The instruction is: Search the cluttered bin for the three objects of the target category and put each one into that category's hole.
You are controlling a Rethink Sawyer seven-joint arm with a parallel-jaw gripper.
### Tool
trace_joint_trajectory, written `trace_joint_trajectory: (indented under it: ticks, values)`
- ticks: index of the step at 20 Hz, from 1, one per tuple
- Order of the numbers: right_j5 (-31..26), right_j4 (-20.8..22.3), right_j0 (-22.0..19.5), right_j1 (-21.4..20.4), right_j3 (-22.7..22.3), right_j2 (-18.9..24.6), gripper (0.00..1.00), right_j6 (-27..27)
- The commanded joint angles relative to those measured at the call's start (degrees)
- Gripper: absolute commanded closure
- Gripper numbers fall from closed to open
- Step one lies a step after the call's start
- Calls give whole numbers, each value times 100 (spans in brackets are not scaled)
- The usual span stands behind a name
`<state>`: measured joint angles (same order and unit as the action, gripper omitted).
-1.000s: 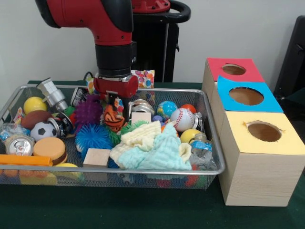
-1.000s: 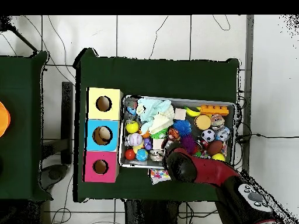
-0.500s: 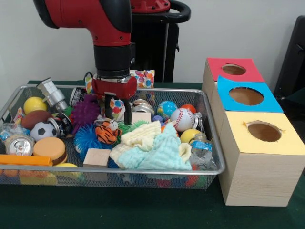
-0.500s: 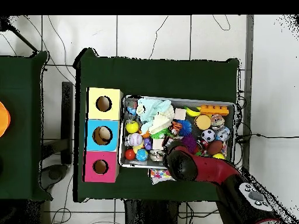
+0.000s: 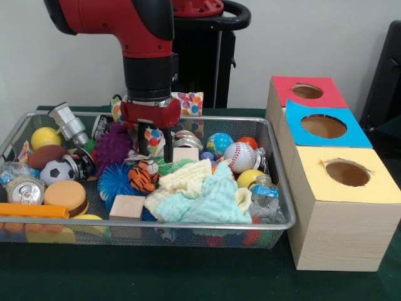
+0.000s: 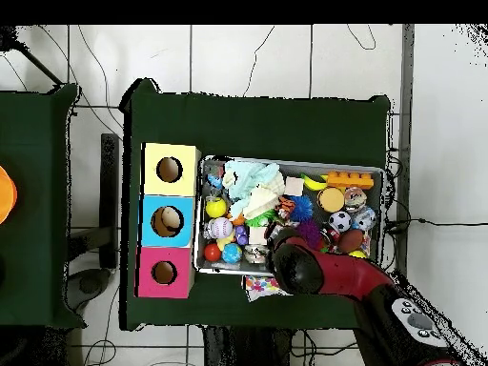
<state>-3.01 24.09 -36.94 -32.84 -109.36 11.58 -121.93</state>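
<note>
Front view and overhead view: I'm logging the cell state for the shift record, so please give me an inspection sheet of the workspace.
Surface: dark green table, bearing all items.
Job's things: wire bin, full; red box, blue box and yellow box in a row beside it, each with a round hole on top.
Clutter: baseball, soccer ball, tiger-striped toy, cloths, wooden block, soda can, among more.
Hand: hand open, above the bin, holding nothing.
Cables: thin cables on the tiled floor.
Surroundings: a small patterned bag on the table outside the bin.
</note>
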Motion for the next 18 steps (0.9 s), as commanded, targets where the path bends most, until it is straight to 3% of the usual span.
trace_joint_trajectory:
  ticks: [1, 18]
  values:
    - [-919, -280, -177, -253, 490, 569, 0, 5]
    - [-568, -108, 25, 328, 1076, 417, 0, -149]
